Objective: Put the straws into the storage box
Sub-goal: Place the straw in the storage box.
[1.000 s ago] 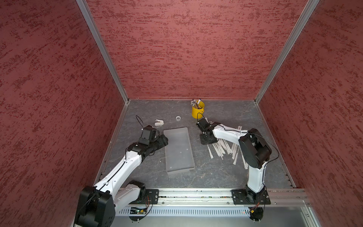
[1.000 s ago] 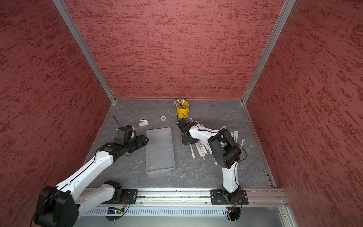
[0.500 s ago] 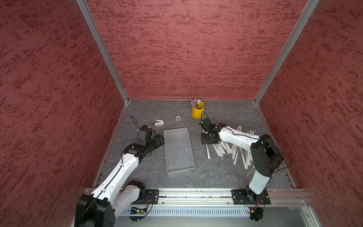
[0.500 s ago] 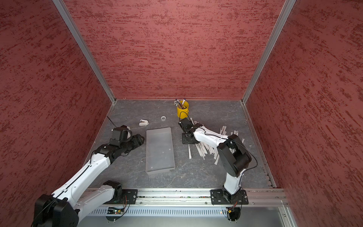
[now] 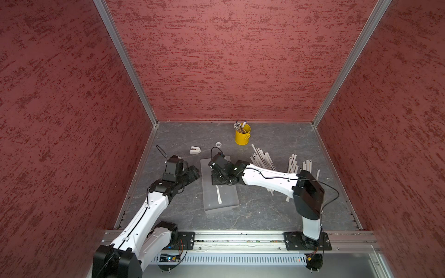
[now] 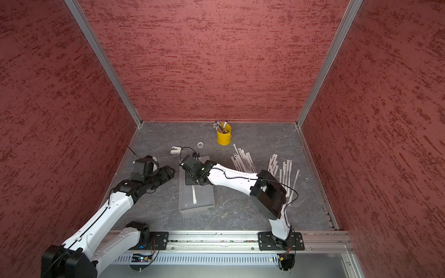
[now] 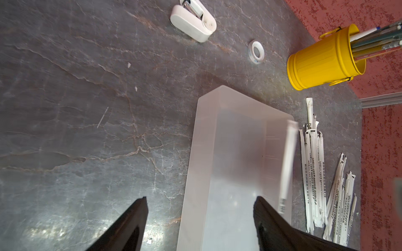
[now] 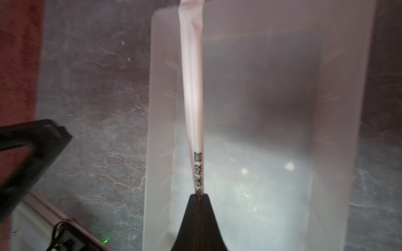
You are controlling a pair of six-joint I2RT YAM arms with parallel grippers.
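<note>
Right tool (image 8: 199, 195) pinches straw (image 8: 192, 87) above storage box (image 8: 159, 108) — apparently between its walls.

The storage box (image 7: 200, 152) is frosted plastic — the straws (image 7: 313, 173) paper-wrapped, the bucket (image 7: 315, 63) glossy yellow.

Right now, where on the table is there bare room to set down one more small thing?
Free: the strip between the near end of the storage box and the front rail; also the back corner between the yellow bucket and the right wall. Crowded: right of the box, where the straws lie and the right arm reaches across.
</note>
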